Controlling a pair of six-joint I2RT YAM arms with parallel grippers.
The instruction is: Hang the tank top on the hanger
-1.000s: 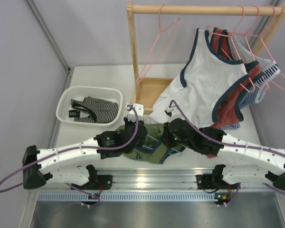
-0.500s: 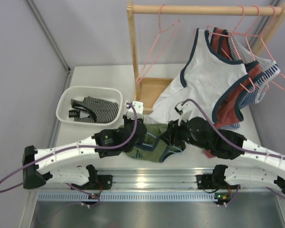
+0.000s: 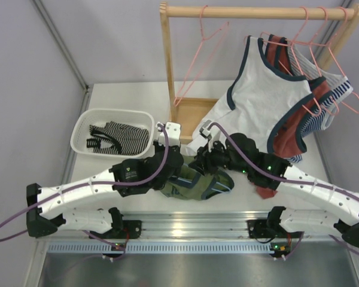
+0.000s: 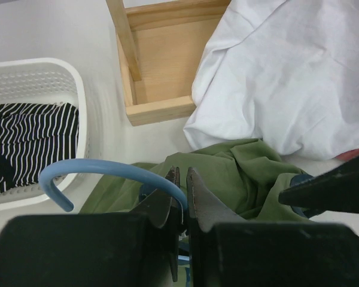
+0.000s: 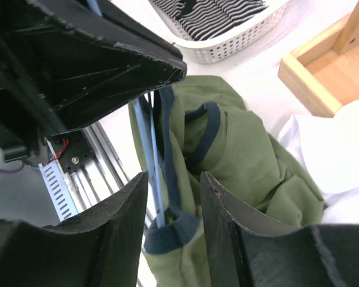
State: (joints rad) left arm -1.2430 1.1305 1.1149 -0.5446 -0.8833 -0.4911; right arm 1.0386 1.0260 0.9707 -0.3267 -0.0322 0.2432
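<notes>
Threading step. Left gripper clenched on the hanger; right gripper spread astride a navy strap of the tank top, bunched at the table's near edge. Next, likely: pinch strap, draw it over hanger.

so my left gripper, clamped on the thin light-blue wire hanger, moved straight up, my right gripper swung in left beside it, and the olive-green navy-trimmed tank top bunched up between them
</notes>
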